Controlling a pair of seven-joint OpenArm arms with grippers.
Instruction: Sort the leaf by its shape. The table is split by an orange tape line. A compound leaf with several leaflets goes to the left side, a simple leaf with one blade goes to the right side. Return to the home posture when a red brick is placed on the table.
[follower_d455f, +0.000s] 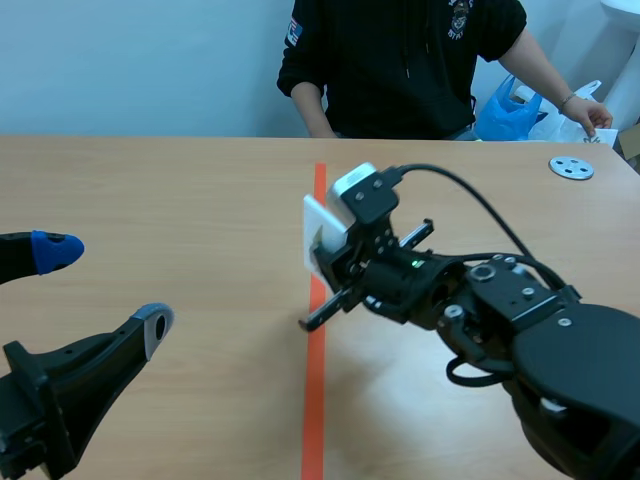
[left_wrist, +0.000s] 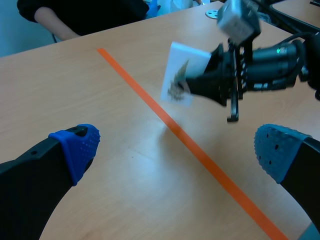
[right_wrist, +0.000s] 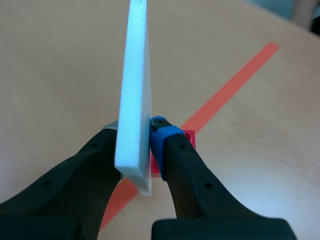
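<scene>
While the right gripper (right_wrist: 136, 126) had its jaws clamped on the leaf card (left_wrist: 182, 75), held on edge above the orange tape line (follower_d455f: 315, 400), the left gripper (left_wrist: 176, 145) hung left of that line, jaws wide apart, empty.

The gripper (right_wrist: 136, 132) clamps a white card (right_wrist: 136, 75), upright and edge-on, between its fingers, with a blue pad (right_wrist: 162, 132) pressed to one face. Beneath is the table (right_wrist: 55, 55), crossed by an orange tape line (right_wrist: 235, 82). A small red patch (right_wrist: 189, 137) shows beside the pad.
</scene>
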